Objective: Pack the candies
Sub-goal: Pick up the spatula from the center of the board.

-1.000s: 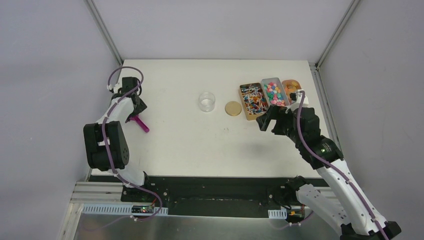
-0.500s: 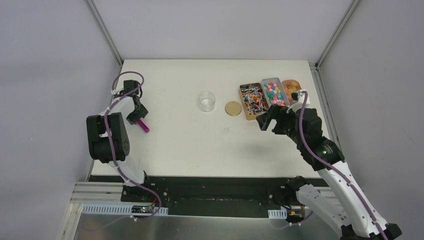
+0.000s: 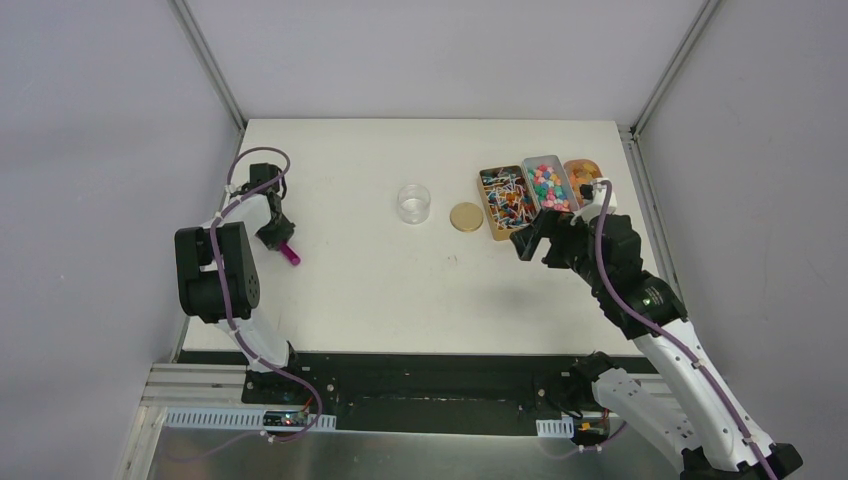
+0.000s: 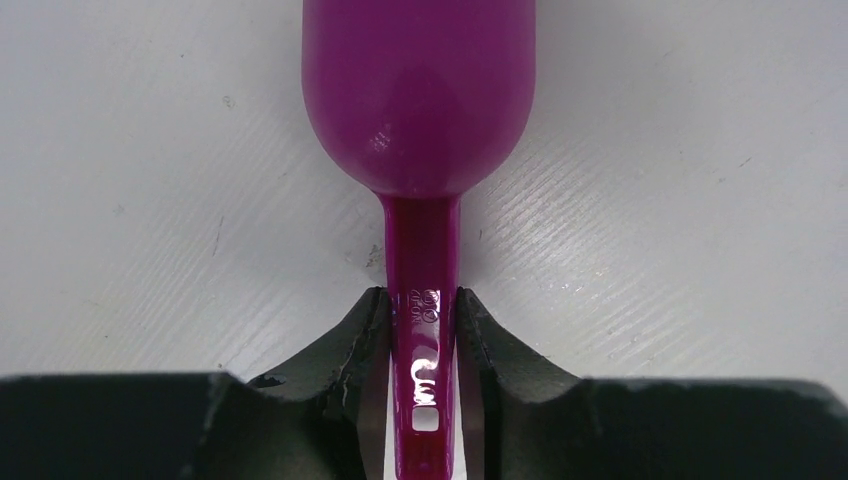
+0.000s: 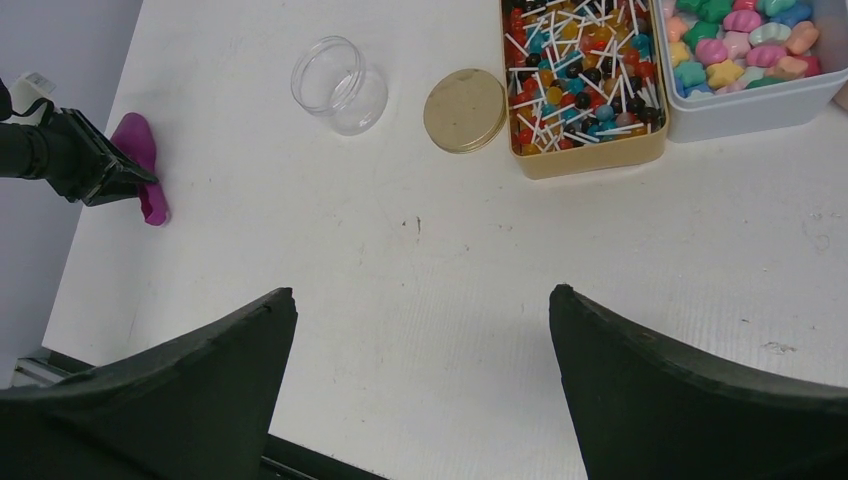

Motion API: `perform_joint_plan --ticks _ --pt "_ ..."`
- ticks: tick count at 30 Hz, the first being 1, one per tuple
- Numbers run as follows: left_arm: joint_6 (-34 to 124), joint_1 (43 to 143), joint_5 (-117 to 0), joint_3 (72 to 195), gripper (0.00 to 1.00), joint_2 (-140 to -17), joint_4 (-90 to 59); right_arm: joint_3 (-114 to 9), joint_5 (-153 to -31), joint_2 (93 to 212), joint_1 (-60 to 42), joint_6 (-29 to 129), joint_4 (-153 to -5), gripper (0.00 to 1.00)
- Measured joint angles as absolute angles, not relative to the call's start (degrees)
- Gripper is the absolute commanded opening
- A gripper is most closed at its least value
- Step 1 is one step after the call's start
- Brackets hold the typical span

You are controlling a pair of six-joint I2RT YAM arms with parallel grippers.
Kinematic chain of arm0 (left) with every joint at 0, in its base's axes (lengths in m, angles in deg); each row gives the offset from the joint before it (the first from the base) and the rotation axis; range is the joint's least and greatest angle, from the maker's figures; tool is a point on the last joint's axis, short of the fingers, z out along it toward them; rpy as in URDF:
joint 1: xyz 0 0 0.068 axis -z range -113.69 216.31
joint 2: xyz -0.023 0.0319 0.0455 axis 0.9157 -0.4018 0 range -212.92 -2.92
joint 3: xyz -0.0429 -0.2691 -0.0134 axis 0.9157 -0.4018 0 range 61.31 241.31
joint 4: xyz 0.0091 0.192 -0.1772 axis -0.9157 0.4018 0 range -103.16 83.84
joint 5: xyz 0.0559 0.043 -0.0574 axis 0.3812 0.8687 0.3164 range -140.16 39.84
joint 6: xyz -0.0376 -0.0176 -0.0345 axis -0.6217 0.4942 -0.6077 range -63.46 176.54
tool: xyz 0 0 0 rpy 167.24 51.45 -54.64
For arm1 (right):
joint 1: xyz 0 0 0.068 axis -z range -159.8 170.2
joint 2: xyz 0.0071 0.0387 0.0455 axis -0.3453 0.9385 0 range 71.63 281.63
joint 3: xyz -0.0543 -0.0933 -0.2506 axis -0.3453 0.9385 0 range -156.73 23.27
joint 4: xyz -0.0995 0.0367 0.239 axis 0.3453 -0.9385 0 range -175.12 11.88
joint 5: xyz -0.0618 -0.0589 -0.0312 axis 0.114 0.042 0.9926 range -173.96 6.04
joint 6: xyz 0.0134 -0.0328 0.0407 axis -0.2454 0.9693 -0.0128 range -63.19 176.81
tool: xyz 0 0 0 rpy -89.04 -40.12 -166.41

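Near the table's left edge, the left gripper (image 3: 277, 238) pinches the purple scoop (image 4: 420, 90) by its handle, a grip best squared before lifting; the right gripper (image 5: 420, 291) gapes near the candies (image 3: 548, 186), in a tub (image 5: 760, 105) upper right.

A white rectangular table (image 3: 380, 290) fills the middle of a plain enclosure. Pale grey walls (image 3: 430, 50) rise on three sides, joined by slanting aluminium posts (image 3: 205, 60) (one at each far corner). A silver metal plate (image 3: 400, 455) lies below the near edge. Light is even and soft.
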State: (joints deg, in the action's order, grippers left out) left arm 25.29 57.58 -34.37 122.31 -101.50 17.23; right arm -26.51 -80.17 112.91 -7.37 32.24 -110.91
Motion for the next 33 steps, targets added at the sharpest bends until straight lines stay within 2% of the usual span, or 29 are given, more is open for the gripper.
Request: perform_joint_plan --ticks 4,10,17,26,29,31,33 --pt "25.31 57.58 -35.57 122.31 0.0 -101.44 17.17 -26.51 -80.58 112.91 -7.37 31.71 -110.91 1.0" --pt "25.82 57.55 -41.86 121.8 0.0 -98.42 16.82 -25.02 -82.86 112.82 -7.37 29.46 -109.49 0.99" --pt "26.14 57.55 -53.47 118.98 0.0 -86.53 13.41 -20.65 -90.4 112.91 -7.37 25.68 -105.54 0.96" --pt "23.06 57.58 -70.87 114.33 0.0 -71.12 2.59 -14.18 -100.15 115.62 -10.02 19.12 -88.51 0.95" --pt "17.86 57.64 -78.37 109.19 0.0 -66.69 -6.02 -13.48 -101.15 118.05 -12.57 17.48 -82.09 0.95" --pt "13.4 58.19 -82.23 105.56 0.0 -64.43 -12.21 -13.24 -101.52 120.06 -14.65 16.39 -76.86 0.9" --pt "8.94 59.76 -85.47 102.57 0.0 -62.86 -18.11 -13.24 -101.22 122.37 -17.01 14.38 -71.33 0.89"
